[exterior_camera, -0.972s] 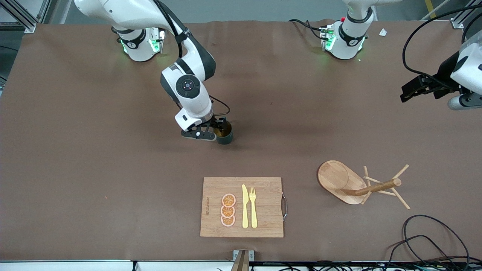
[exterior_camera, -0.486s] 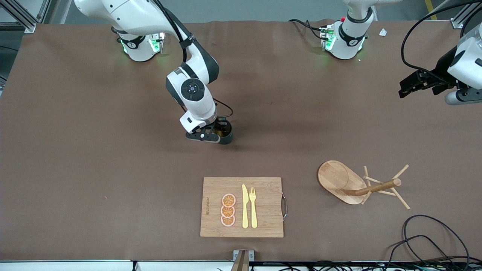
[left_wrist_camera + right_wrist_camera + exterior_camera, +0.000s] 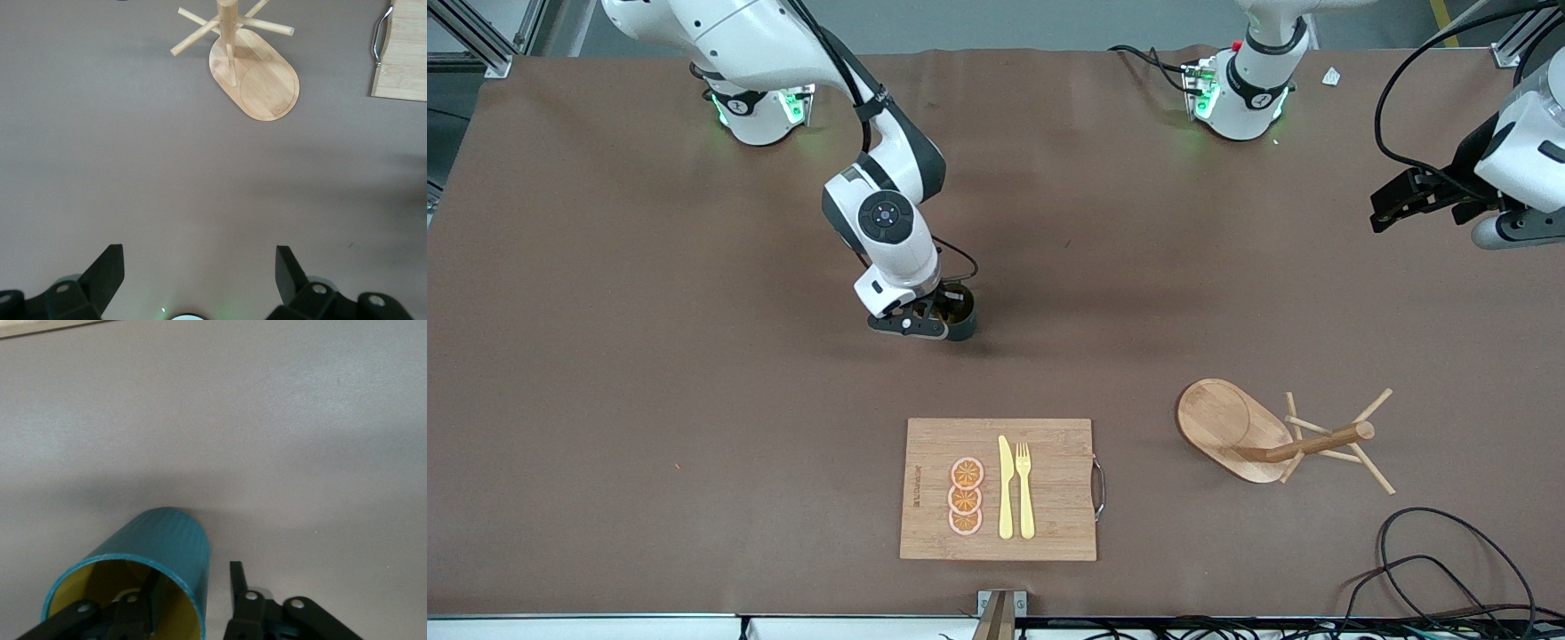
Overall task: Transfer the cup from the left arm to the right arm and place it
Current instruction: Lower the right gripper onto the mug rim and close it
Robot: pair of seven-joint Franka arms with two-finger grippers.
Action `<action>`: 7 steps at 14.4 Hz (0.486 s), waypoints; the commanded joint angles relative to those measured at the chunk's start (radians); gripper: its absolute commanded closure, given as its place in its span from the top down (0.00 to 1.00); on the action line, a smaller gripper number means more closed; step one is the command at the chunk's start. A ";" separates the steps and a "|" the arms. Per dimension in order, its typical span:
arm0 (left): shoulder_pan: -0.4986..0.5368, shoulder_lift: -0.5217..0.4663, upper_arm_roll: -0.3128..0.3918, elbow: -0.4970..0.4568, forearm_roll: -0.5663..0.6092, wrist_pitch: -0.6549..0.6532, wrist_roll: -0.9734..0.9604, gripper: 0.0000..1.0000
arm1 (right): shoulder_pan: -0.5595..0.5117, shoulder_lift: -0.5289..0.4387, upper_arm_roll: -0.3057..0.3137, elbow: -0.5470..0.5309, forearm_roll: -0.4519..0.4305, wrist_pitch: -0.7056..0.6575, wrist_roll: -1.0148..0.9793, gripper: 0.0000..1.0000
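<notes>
Since the earlier frame, the right tool [image 3: 945,313] has been brought closer onto the cup [image 3: 959,318], its fingers [image 3: 239,585] narrowed astride the rim, one inside, one outside, a gap remaining. The cup stands upright mid-table [image 3: 605,356], farther from the front camera than the cutting board [image 3: 1049,480]. The left tool [image 3: 199,279] is held spread, waiting above the table's left-arm end.

arm shells: glossy white, rounded links, dark grey joint bands
right arm [image 3: 885,222]: round dark cap with small centre mark on wrist; black cable looped beside it
left arm [image 3: 1525,156]: white shell, black cables
bases: green lights
gripper fingers [image 3: 107,270]: matte black, angular, silver screws at mounts
</notes>
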 commanded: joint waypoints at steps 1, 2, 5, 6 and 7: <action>0.002 -0.012 -0.007 -0.003 0.019 -0.004 0.018 1.00 | 0.010 0.003 -0.008 0.001 -0.021 0.008 0.021 0.24; 0.000 -0.012 -0.007 -0.003 0.019 -0.004 0.018 1.00 | 0.008 0.003 -0.007 0.001 -0.021 0.008 0.021 0.17; 0.002 -0.010 -0.007 -0.002 0.017 -0.004 0.018 1.00 | 0.010 0.003 -0.007 0.001 -0.021 0.008 0.021 0.00; 0.002 -0.010 -0.007 -0.001 0.014 -0.004 0.016 1.00 | 0.008 0.003 -0.007 -0.001 -0.021 0.008 0.021 0.00; 0.002 -0.010 -0.007 -0.001 0.011 -0.004 0.015 1.00 | 0.007 0.003 -0.007 0.001 -0.021 0.006 0.021 0.00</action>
